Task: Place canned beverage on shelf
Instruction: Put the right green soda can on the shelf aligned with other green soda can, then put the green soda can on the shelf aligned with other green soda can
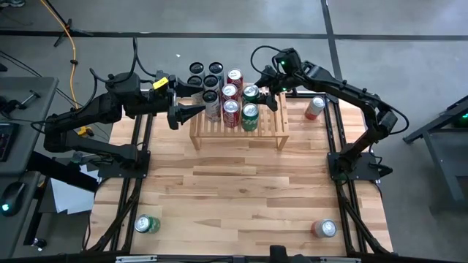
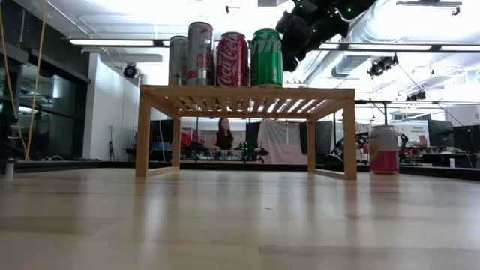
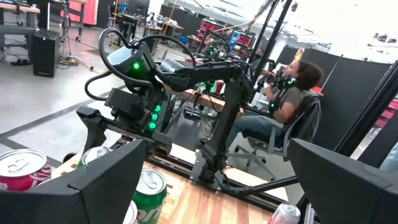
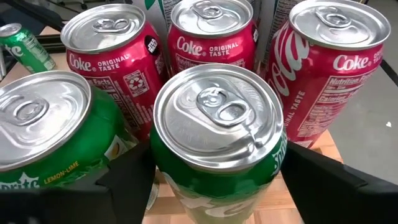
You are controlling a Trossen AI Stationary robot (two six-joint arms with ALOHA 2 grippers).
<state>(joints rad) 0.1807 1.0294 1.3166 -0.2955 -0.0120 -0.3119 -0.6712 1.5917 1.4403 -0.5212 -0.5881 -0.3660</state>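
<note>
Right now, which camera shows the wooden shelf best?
The high view: the whole shelf and its cans show from above. The low view shows its legs and slats side-on; the right wrist view only a sliver of wood; the left wrist view only a little.

Glossy printed metal on the green can (image 4: 217, 143) between matt dark plastic fingers (image 4: 118, 186), with a brushed silvery lid. Same shiny finish on the red cans (image 4: 112, 62) behind. Pale, smooth slatted wood for the shelf (image 1: 240, 136); satin light-wood planks across the table (image 1: 234, 197).
</note>
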